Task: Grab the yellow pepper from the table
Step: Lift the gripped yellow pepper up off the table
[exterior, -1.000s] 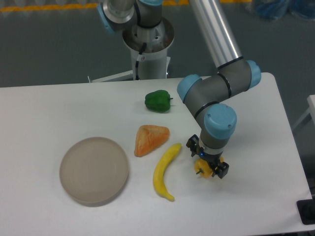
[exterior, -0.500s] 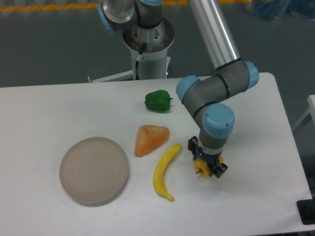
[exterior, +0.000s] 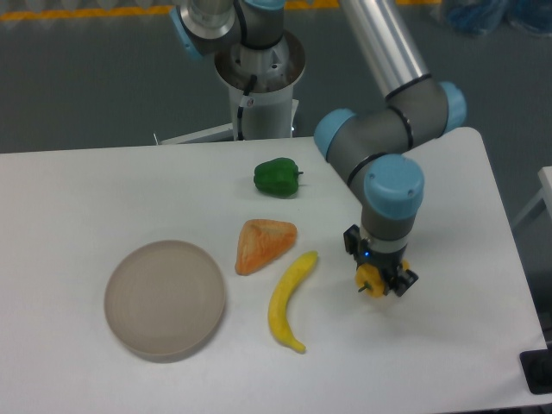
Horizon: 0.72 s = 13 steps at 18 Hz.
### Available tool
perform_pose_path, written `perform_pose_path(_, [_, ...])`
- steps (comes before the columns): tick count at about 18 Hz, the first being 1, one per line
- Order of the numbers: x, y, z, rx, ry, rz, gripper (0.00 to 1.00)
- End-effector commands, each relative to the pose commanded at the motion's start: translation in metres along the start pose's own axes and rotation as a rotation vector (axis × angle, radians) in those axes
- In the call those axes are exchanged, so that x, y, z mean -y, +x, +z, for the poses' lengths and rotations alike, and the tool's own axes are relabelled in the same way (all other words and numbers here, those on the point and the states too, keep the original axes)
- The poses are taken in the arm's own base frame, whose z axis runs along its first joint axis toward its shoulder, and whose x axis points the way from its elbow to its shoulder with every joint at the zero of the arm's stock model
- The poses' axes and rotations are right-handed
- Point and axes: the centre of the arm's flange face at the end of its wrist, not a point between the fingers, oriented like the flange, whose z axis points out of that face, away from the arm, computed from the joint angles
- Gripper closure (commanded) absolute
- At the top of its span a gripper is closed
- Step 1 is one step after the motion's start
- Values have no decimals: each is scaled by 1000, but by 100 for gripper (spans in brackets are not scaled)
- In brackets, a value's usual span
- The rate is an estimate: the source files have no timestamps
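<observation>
gripper (exterior: 379, 279) clamped on pepper (exterior: 371, 279), at 3 o'clock of banana (exterior: 287, 301). judged step: lift off table (exterior: 78, 190). raise straight up, hold squeeze steady, avoid swinging toward banana.

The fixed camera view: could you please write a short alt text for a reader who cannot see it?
A robot arm's gripper is closed around a small yellow pepper above the right part of a white table. To its left lie a long curved yellow banana-shaped item, an orange wedge-shaped item, a green pepper and a round beige plate.
</observation>
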Motion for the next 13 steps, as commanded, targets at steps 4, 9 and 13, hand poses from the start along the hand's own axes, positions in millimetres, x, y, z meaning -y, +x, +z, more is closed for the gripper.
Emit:
perform_pose_path(4, [-32,-21,-25,-62,23,25,73])
perform_pose_path(9, [-53,-36,-32,-49,43,3,86])
perform_pose_path(13, [-60,-44,-28,-50,41,2,85])
